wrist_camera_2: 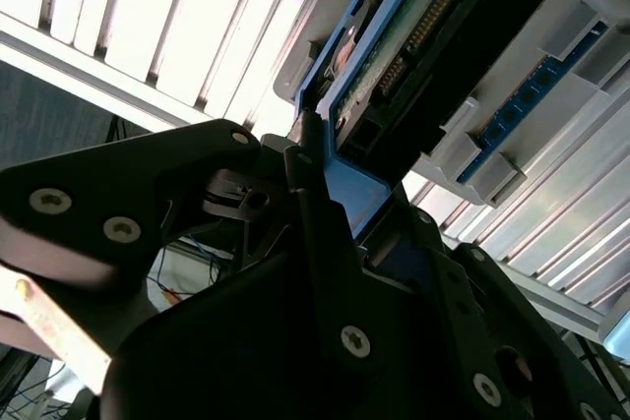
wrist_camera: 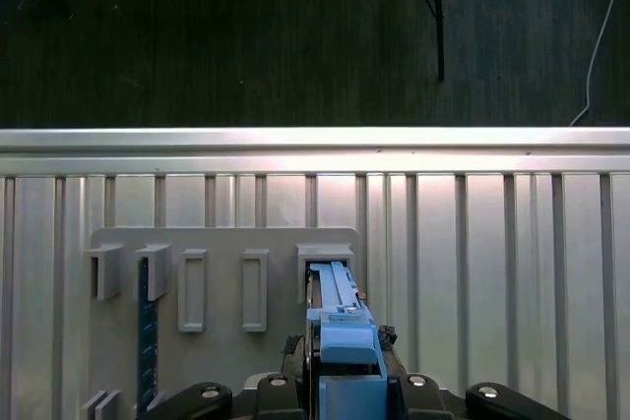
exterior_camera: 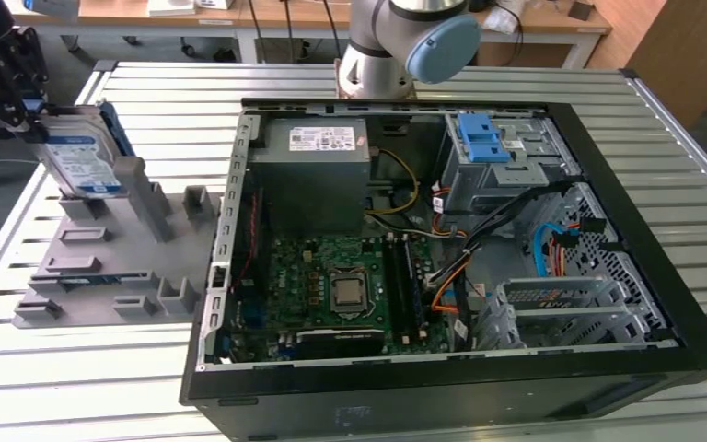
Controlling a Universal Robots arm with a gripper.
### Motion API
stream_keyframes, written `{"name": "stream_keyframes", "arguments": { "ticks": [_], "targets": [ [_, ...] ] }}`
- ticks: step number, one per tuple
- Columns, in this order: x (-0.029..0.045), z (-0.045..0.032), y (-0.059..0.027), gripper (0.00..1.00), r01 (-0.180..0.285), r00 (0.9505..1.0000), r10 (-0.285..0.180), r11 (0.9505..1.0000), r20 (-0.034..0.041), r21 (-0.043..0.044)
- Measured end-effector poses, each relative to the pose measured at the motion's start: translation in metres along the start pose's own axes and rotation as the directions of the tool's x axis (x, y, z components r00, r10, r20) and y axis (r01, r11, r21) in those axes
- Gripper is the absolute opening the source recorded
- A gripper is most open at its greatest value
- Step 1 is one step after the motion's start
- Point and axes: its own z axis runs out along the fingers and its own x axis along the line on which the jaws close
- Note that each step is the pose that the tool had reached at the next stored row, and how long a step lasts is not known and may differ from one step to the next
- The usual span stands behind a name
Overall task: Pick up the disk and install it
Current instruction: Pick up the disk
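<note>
While the disk stands on edge in a slot of the grey holding rack at the exterior view's left, the gripper is set on its upper end. In both wrist views the black fingers lie tight against either side of the disk's blue bracket, with no gap showing. I judge the claw clamped on the disk by that bracket.

Position of the disk: its lower end sits at the rack, and in the first wrist view its edge runs down into the rack's slot. Whether it has risen at all from its seat cannot be told. It is well apart from the open computer case, which lies on the slatted table towards the exterior view's right.

Condition of the case: side panel off, interior exposed. The power-supply box and motherboard are in place. The grey metal cage with its two blue clips stands inside the case at the far corner. No drive is seen in it from this angle.

Progress, as a judgement: the grasp is made. The lift clear of the rack is at most just begun. Carrying the disk to the case and seating it are not yet done, so the greater part of the task is outstanding.
</note>
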Motion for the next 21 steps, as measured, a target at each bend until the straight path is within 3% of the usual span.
{"name": "stream_keyframes", "arguments": {
  "ticks": [21],
  "targets": [
    [-0.0005,-0.0223,0.0005,0.37,0.000,1.0000,0.000,1.0000,0.0000,0.0002]
  ]
}}
